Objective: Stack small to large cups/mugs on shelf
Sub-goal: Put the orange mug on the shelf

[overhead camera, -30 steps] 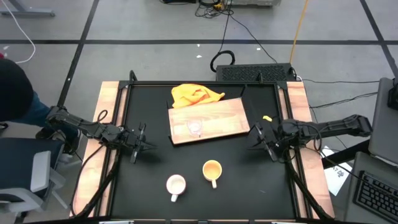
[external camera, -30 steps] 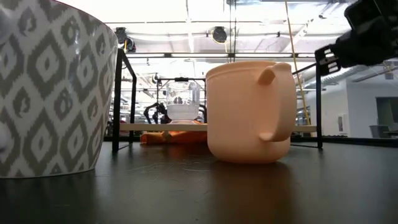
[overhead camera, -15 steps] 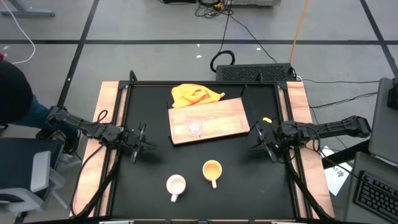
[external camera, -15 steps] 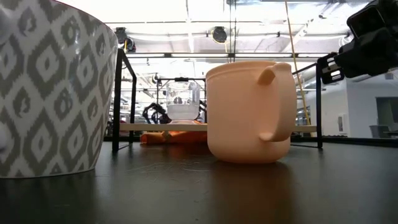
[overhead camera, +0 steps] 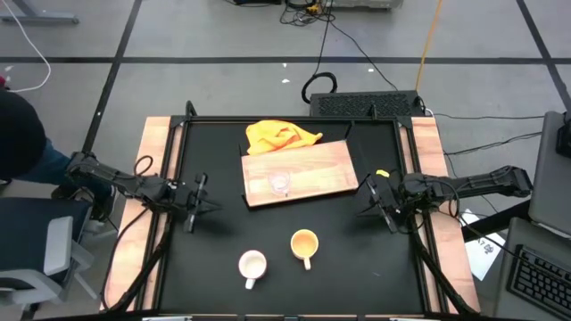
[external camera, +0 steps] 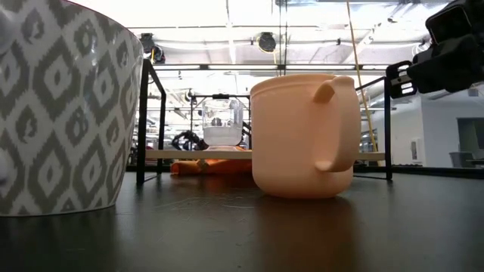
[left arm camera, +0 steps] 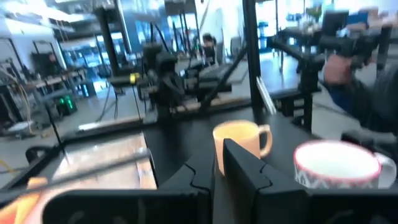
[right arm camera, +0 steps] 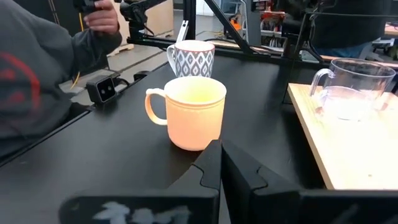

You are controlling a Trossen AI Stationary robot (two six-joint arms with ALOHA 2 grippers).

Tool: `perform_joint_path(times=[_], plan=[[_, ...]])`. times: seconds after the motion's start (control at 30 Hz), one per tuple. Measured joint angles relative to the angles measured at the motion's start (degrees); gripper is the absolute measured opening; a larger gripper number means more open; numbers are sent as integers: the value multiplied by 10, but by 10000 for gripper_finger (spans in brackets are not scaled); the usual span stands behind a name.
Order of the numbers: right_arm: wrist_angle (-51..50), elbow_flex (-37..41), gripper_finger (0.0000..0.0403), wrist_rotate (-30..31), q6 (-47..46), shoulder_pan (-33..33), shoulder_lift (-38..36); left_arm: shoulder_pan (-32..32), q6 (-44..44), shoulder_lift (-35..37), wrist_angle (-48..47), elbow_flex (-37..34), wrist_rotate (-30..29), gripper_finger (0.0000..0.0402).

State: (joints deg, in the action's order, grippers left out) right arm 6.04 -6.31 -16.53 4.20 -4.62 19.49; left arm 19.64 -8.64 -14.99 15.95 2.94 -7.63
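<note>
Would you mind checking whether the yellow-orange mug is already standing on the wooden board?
No, the yellow-orange mug stands on the black table, apart from the wooden board, which carries only the clear glass cup.

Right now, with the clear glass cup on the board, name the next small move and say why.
Probably open the right gripper and ease it toward the yellow-orange handled mug. The small clear glass cup already stands on the light-brown wooden board; this mug is nearest, and the gripper is shut, holding nothing.

left claw (overhead camera: pixel 190 204) | edged outward toward table's left side | right claw (overhead camera: pixel 378 203) | crept outward slightly
</note>
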Motion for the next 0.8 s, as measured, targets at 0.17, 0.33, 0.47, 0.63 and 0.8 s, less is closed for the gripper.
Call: perform_joint_path(times=[0.17, 0.33, 0.47, 0.63, 0.8], plan=[[8, 5, 0, 0, 10, 0, 0, 0, 31, 0, 13, 0, -6, 35], [75, 40, 0, 0, 11, 0, 1, 0, 32, 0, 35, 0, -1, 35], [93, 52, 0, 3, -12, 0, 0, 0, 25, 0, 62, 0, 1, 35], [102, 52, 0, 3, -19, 0, 0, 0, 32, 0, 69, 0, -6, 35], [103, 53, 0, 4, -19, 0, 0, 0, 40, 0, 67, 0, -14, 35]])
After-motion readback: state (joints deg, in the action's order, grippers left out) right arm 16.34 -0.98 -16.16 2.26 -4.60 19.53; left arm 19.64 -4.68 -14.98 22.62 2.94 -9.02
